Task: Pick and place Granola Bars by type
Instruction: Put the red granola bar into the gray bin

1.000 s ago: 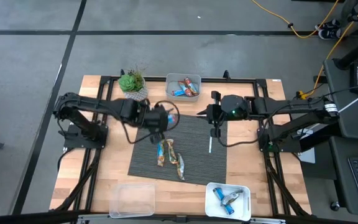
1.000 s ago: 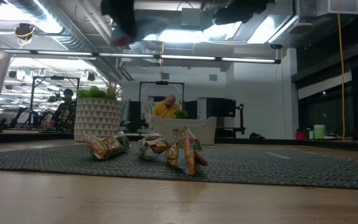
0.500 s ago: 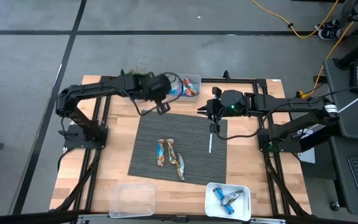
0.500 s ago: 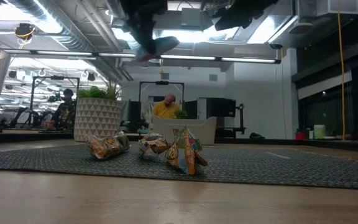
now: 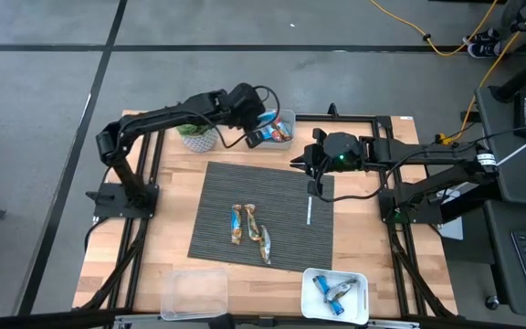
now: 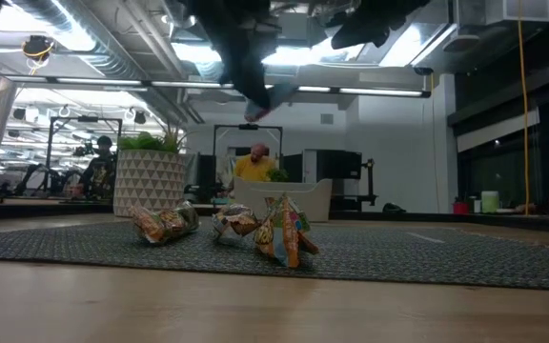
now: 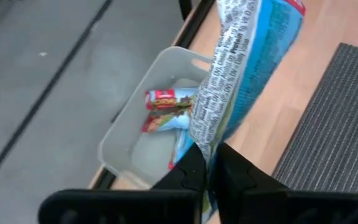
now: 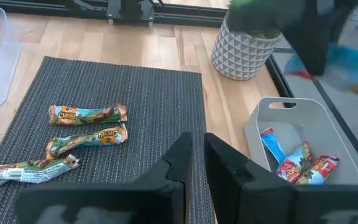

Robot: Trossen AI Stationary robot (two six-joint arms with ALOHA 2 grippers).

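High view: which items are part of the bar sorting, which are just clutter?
Part of the job:
- blue bar held in the left tool
- three bars on the mat
- back bin with bars
- front white bin with bars
- clear bin

Just lying about:
- potted plant
- thin white stick
- striped mat

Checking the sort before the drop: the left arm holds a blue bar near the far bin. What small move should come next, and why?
Probably ease the left gripper on over the grey back bin, then open. Its fingers pinch a blue-wrapped granola bar that hangs partly beside the bin's rim, and the bin already holds similar red-and-blue bars. The right gripper waits above the mat.
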